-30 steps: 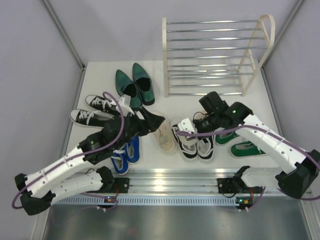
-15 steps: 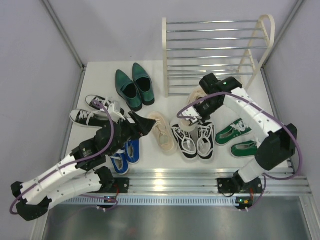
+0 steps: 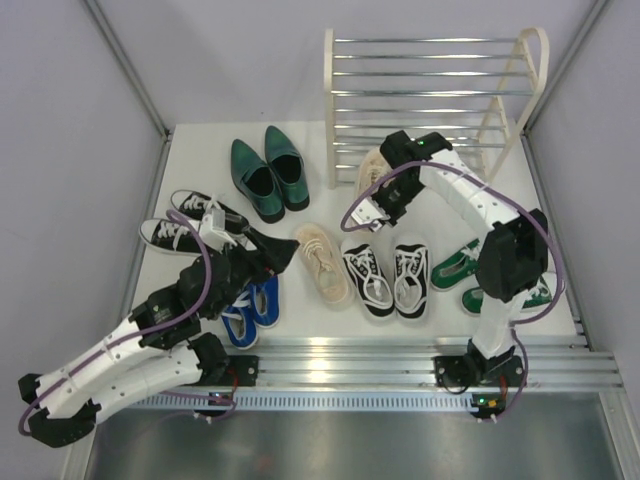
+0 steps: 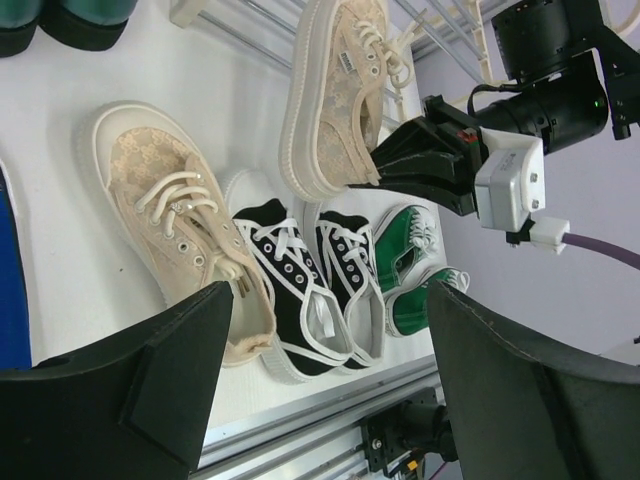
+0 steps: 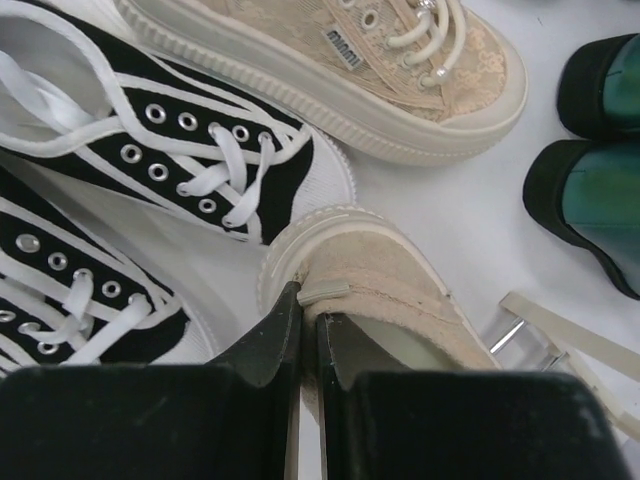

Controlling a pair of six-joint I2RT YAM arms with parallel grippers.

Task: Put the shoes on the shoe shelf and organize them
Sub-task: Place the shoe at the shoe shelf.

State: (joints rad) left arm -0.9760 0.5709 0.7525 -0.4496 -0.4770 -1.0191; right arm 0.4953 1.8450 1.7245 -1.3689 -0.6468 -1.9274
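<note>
Pinching the padded heel collar of a beige lace-up platform shoe point(image 5: 372, 292), the right end effector point(image 5: 308, 312) is closed on that thin rim and holds the shoe off the white table point(image 3: 200, 160), toe aimed at the low bars of the chrome-barred shoe shelf with cream arched side frames point(image 3: 328, 110). A heel grip probably suits the narrow jaws and leaves the toe free to slide in first. Its mate, the second beige lace-up shoe point(image 3: 322, 262), lies on the table between the blue sneakers point(image 3: 250, 310) and a black-and-white sneaker pair point(image 3: 385, 280). The left end effector point(image 3: 278, 252) hovers high above the table, to the left of that mate, fingers spread wide and holding nothing, seemingly ready to take it so the pair lands together. The glossy dark green pointed dress shoes point(image 3: 270, 175), the green sneakers point(image 3: 470, 270) and another black-and-white pair point(image 3: 190, 220) wait on the table; no shoe sits on the shelf yet.
</note>
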